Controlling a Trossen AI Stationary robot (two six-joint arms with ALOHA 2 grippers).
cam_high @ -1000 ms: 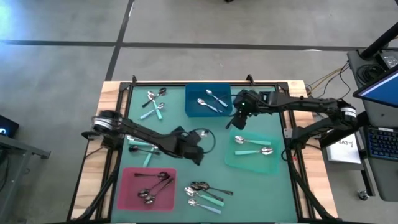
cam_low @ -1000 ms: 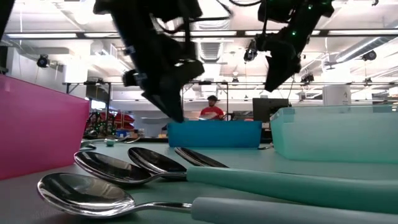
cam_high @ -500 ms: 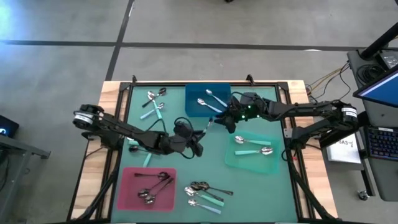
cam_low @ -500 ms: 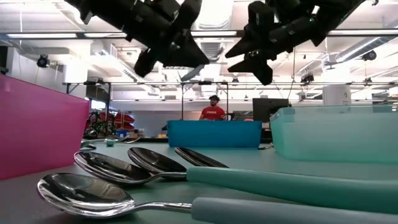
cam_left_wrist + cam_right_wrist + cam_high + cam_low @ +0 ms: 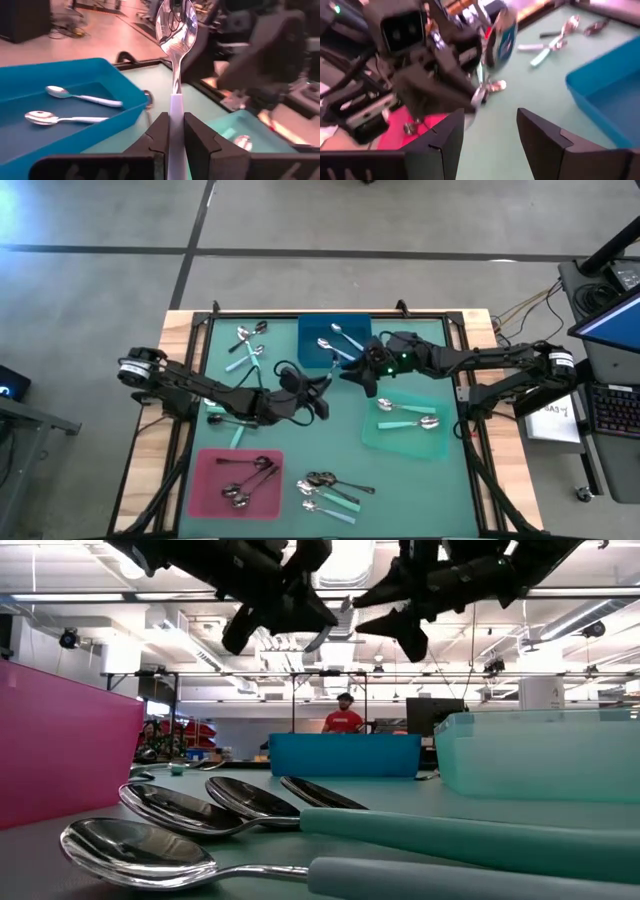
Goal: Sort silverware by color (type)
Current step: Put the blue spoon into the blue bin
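My left gripper is shut on a spoon with a pale handle and a shiny bowl, held high over the middle of the table. My right gripper stands open just beyond the spoon's bowl, facing the left gripper, and touches nothing. Both grippers point about level. The blue tray holds two pale-handled spoons, the green tray two teal-handled ones, and the pink tray several dark ones. My left gripper pinches the spoon's pale handle between its two fingers. The handle runs along the fingers and sticks out past their tips. The fingers come about level from the table's left. The spoon is lifted clear, its bowl end forward and tilted up toward my right gripper.
Loose spoons lie in three groups on the green mat: at the far left, near the left edge and at the near edge. A raised frame runs round the mat. A person stands far off in the room.
Both grippers have tipped up from pointing down to about level. My left gripper has risen with the spoon and swung it toward the right gripper. My right gripper has gone toward the table's left, to just in front of the spoon's bowl.
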